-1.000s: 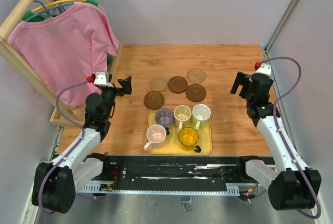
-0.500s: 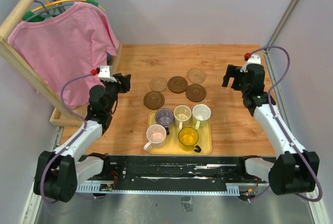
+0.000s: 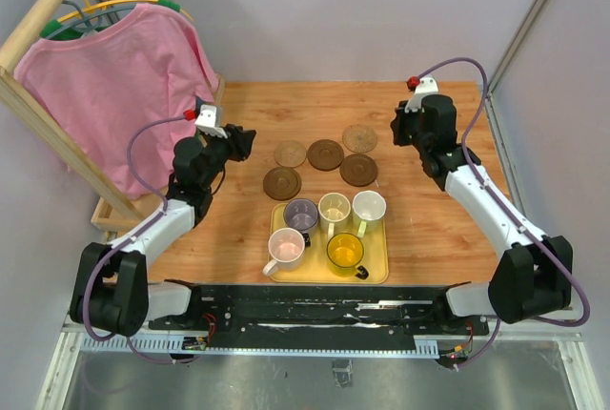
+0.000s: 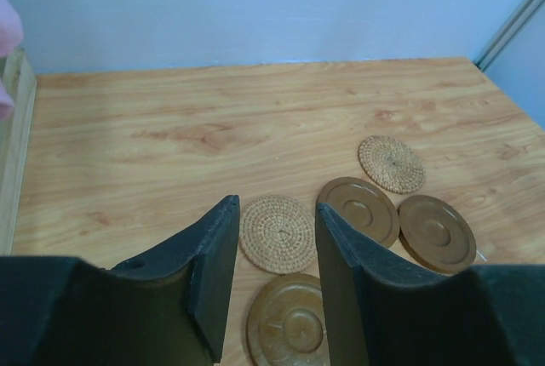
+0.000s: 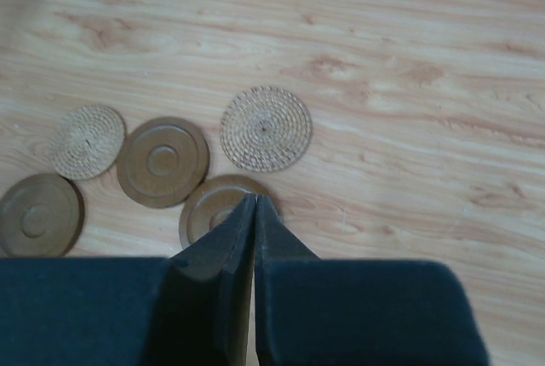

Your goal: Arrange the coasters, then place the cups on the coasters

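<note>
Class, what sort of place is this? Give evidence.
Likely a robotics lab bench: two robot arms bolted to a walled wooden table, a yellow tray of mugs near coasters, a pink T-shirt on a rack.

Top external: fixed high above the near edge, looking down and forward over the whole light wooden counter (image 3: 429, 229); near edge at 6 o'clock, the pale grey back wall (image 3: 334, 10) at 12 o'clock.
Left wrist: rides on the black two-finger left end effector (image 4: 277, 208), well above the counter, facing the back wall.
Right wrist: rides on the black two-finger right end effector (image 5: 255, 200), well above the counter, tilted steeply down.
Shared: all three views take in the five thin round coasters (image 3: 325, 153), three dark brown, two tan woven; they sit near centre from above, at 4 o'clock for the left wrist, and at 9 o'clock for the right wrist.
</note>
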Motion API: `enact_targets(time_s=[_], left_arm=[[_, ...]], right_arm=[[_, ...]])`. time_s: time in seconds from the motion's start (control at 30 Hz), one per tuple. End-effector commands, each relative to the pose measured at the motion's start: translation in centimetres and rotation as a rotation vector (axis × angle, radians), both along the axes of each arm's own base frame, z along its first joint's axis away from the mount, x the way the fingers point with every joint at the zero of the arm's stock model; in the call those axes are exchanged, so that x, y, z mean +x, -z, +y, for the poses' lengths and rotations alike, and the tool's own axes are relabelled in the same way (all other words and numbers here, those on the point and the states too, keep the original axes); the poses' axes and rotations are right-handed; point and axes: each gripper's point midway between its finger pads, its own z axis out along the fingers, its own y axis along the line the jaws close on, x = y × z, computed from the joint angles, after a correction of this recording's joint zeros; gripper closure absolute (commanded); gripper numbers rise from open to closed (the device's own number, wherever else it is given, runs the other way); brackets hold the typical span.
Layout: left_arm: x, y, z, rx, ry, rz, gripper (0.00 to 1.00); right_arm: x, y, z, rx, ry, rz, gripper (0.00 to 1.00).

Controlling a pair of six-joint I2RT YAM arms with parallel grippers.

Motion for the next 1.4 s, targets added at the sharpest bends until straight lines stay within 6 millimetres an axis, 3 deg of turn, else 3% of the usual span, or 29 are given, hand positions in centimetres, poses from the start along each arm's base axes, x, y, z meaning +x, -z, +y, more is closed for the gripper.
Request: enact_targets(time_s=[0.0, 0.13, 0.27, 0.33, 0.4, 0.47, 0.53, 0.6, 0.67, 0.77, 0.97, 1.13, 1.3, 1.37], left_arm=[[0.5, -2.8, -0.8, 0.013, 0.036, -0.093, 0.55], [0.7, -3.3, -1.0, 0.030, 0.051, -0.125, 0.53], [0.9, -3.5, -1.1, 0.009, 0.048, -0.111, 0.48], [1.0, -3.8, -1.4, 0.004, 0.062, -0.105, 0.47], [1.1, -3.8, -1.5, 0.003, 0.069, -0.101, 0.46], [1.2, -3.8, -1.5, 0.002, 0.070, -0.100, 0.47], [1.3, -3.5, -1.5, 0.001, 0.068, -0.090, 0.55], [1.5, -3.1, -1.9, 0.004, 0.086, -0.075, 0.70], [1.6, -2.7, -2.9, 0.001, 0.141, -0.058, 0.89], [1.9, -1.6, -5.0, -0.037, 0.255, -0.005, 0.99], [1.9, 1.0, -7.3, -0.098, 0.368, 0.064, 0.99], [1.8, 4.9, -8.3, -0.049, 0.374, 0.156, 0.99], [1.6, 8.2, -8.7, -0.008, 0.335, 0.226, 0.87], [2.0, 9.3, -8.5, 0.008, 0.308, 0.254, 0.87]], right_arm=[[1.2, -4.5, 1.7, 0.089, -0.041, -0.114, 0.97], [1.7, -6.0, 1.7, 0.144, -0.013, -0.158, 0.99], [1.6, -7.2, 1.5, 0.196, 0.011, -0.196, 0.80], [1.4, -7.6, 1.7, 0.194, -0.010, -0.208, 0.78], [1.3, -7.7, 1.9, 0.185, -0.025, -0.207, 0.82], [1.3, -7.5, 2.1, 0.175, -0.044, -0.200, 0.92], [1.3, -7.1, 2.4, 0.161, -0.067, -0.186, 0.99], [1.3, -6.6, 3.0, 0.142, -0.102, -0.165, 0.99], [1.5, -5.7, 3.7, 0.115, -0.122, -0.128, 0.99], [1.7, -4.2, 5.1, 0.045, -0.158, -0.081, 0.99], [1.2, -1.0, 9.1, -0.048, -0.276, 0.000, 0.99], [1.0, 2.9, 11.1, -0.031, -0.344, 0.125, 0.97], [0.6, 7.2, 13.0, -0.025, -0.385, 0.250, 0.98], [0.5, 8.7, 13.8, -0.029, -0.403, 0.296, 0.99]])
